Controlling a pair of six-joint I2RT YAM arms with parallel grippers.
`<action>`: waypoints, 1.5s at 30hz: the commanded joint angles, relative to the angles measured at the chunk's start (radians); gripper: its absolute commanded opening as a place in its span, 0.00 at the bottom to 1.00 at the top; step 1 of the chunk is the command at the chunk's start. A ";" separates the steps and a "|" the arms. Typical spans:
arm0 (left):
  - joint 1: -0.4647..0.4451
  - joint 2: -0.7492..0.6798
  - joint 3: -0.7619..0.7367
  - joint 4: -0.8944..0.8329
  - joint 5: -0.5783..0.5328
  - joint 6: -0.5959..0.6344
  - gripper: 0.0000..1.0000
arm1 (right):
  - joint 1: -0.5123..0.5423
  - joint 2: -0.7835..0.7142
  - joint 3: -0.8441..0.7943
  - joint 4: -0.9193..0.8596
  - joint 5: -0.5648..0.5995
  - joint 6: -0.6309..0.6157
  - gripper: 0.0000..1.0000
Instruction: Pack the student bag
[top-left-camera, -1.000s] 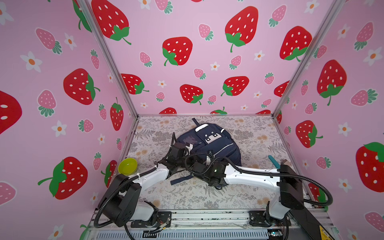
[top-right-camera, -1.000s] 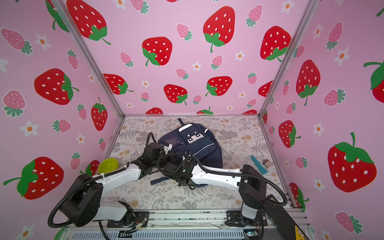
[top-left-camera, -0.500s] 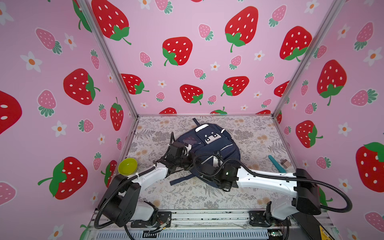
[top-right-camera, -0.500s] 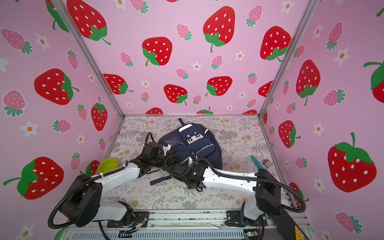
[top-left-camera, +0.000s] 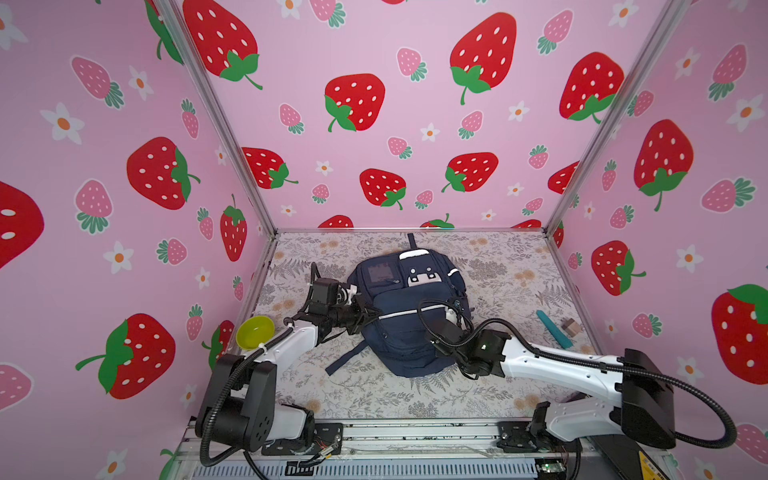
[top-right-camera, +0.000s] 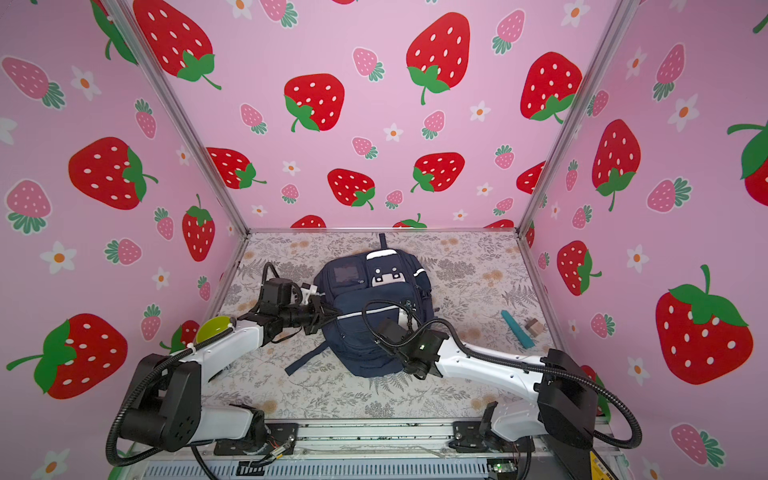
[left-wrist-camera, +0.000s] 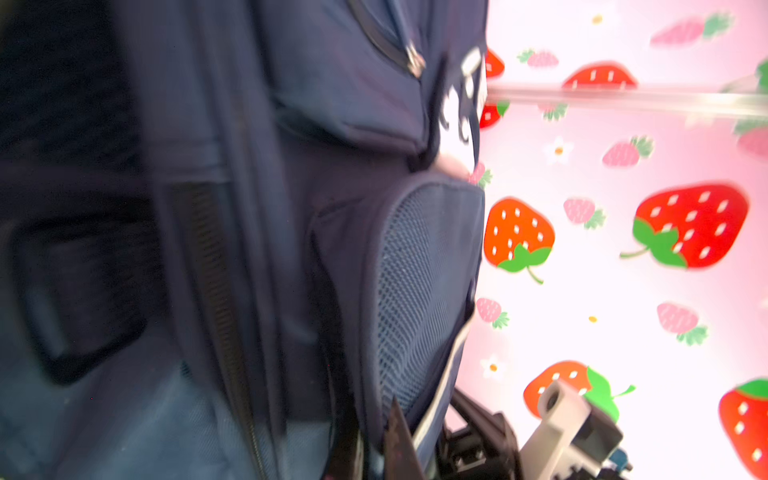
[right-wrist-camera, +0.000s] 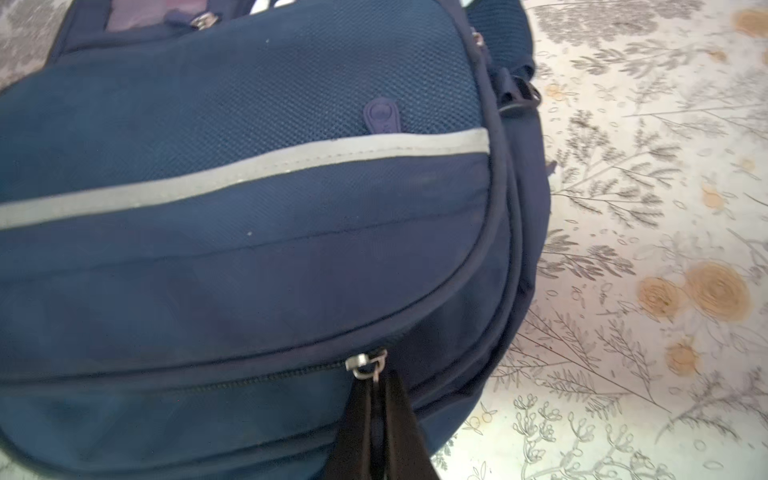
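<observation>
Two claws at the bag (top-left-camera: 395, 332), which lies mid-table (top-left-camera: 498, 399). Right claw (right-wrist-camera: 374, 384) is pressed together, pinching the zip pull (right-wrist-camera: 365, 368); it has slid rightward along the near edge in the last second. Left claw (top-left-camera: 365, 316) is pressed together at the bag's left side, having moved leftward.

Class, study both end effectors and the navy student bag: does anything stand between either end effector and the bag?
Nothing visible does. The right end effector is shut on a zipper pull on the front of the student bag. The left end effector is shut, right against the bag's side by its mesh pocket.
</observation>
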 joint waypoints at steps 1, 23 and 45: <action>0.095 0.060 0.102 0.010 -0.073 0.011 0.00 | 0.042 0.039 0.011 -0.019 -0.047 -0.103 0.00; -0.106 -0.427 -0.138 -0.137 -0.213 -0.181 0.54 | 0.147 0.117 0.226 0.113 -0.155 -0.155 0.00; -0.065 -0.250 0.005 -0.207 -0.245 -0.030 0.00 | 0.075 -0.073 0.024 0.071 -0.161 -0.117 0.00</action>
